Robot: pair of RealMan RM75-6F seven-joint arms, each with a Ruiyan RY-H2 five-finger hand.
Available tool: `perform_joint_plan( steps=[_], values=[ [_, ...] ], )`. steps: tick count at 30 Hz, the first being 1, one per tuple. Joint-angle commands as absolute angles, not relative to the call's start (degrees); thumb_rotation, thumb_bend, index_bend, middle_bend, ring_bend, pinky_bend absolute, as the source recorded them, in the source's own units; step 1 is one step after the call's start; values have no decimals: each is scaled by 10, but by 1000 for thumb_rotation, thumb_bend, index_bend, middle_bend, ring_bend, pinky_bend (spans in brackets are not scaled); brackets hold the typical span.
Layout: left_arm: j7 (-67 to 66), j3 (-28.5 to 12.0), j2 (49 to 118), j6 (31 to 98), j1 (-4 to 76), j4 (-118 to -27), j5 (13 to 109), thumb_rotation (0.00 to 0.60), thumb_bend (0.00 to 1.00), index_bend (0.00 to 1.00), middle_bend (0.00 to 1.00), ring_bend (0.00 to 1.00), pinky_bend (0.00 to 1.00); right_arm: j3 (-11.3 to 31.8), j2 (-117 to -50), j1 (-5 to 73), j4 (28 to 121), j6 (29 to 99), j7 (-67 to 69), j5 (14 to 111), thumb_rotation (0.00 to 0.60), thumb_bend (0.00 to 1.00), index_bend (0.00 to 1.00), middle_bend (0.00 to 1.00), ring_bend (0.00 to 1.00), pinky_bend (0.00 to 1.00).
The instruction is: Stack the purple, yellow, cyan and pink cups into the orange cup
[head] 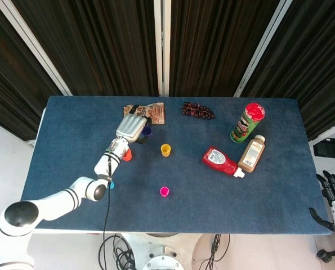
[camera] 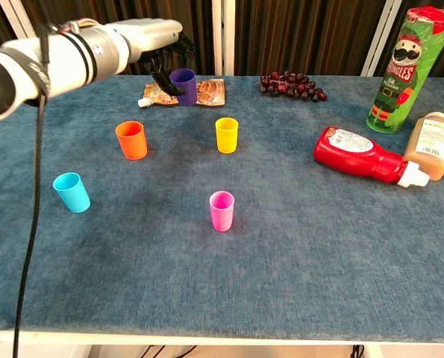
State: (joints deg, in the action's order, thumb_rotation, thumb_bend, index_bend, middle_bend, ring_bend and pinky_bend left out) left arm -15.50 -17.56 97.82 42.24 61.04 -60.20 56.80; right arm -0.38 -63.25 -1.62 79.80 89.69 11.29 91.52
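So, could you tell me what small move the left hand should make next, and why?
Probably carry the small purple plastic cup down and leftward over the open orange plastic cup. The left hand holds it lifted above the blue table, and the orange cup stands upright nearby.

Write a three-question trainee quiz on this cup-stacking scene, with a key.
1. True or false: the left hand holds the purple cup above the table.
2. Which cup stands nearest the orange cup? A) pink cup B) cyan cup C) ketchup bottle
3. Fill in: the ketchup bottle lies on its ____.

Key: 1 true; 2 B; 3 side.
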Motion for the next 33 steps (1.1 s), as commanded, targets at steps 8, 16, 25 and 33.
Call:
perform_joint_plan(
  steps=[8,16,25,33],
  values=[
    [-313,-118,825,520,536,-874,464,600,294,486,484,455,63,-8,-634,-12,805,899,103,928,600,216,0,0,0,0],
    [-305,-103,827,525,527,-871,459,600,294,486,485,455,62,-9,-632,-13,810,899,100,927,600,216,0,0,0,0],
    [-268,-103,841,513,523,-858,469,600,294,485,484,455,62,-10,-632,-11,810,895,99,927,600,216,0,0,0,0],
    [-248,-99,856,490,525,-826,461,600,293,413,439,412,57,-12,-631,-10,806,892,110,926,600,216,0,0,0,0]
  ],
)
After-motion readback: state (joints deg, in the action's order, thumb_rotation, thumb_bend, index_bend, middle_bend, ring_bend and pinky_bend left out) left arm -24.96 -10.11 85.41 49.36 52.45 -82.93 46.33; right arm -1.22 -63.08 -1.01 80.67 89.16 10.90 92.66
